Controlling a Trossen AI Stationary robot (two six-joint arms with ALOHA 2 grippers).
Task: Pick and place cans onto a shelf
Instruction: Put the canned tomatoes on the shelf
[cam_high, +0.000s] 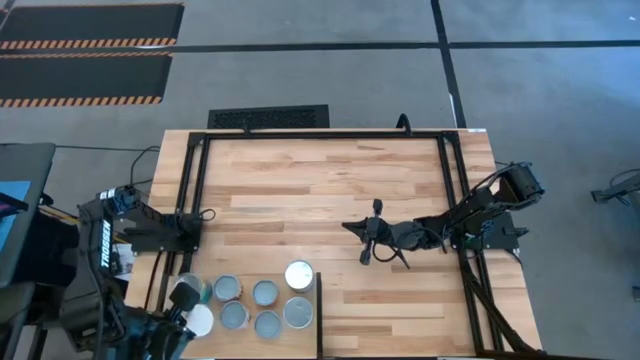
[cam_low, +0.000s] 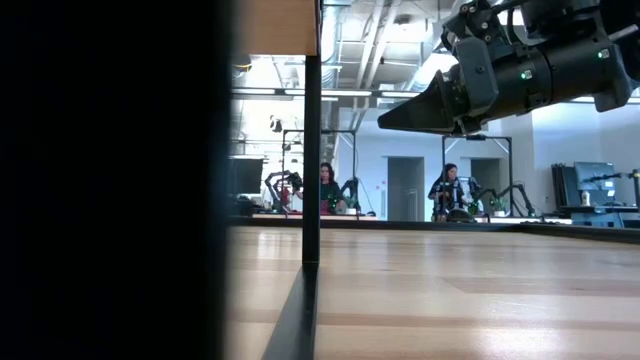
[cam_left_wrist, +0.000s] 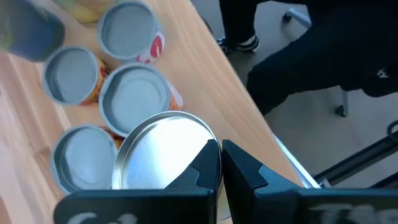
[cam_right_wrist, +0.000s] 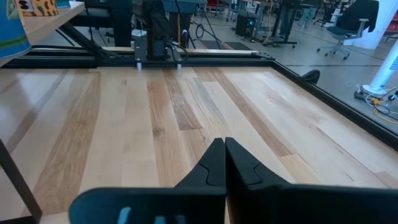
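Several round metal-topped tins (cam_high: 256, 303) sit clustered on a pale plywood shelf (cam_high: 300, 340) just beneath my left gripper (cam_left_wrist: 221, 163). My right gripper (cam_high: 368, 243) hovers well apart, over the striped-plank wooden tabletop (cam_high: 300, 190).

Bright, even daylight throughout, soft shadows only. Faint dark shadow on the tabletop (cam_high: 300, 190) just under the right gripper (cam_high: 364, 243). Strong white glare on the can lid (cam_left_wrist: 163, 149) touching the left gripper (cam_left_wrist: 221, 163); cans (cam_left_wrist: 124, 34) farther beyond it soft and blurred. Left part of the low view blacked out, backlit ceiling lamps (cam_low: 300, 92) behind.
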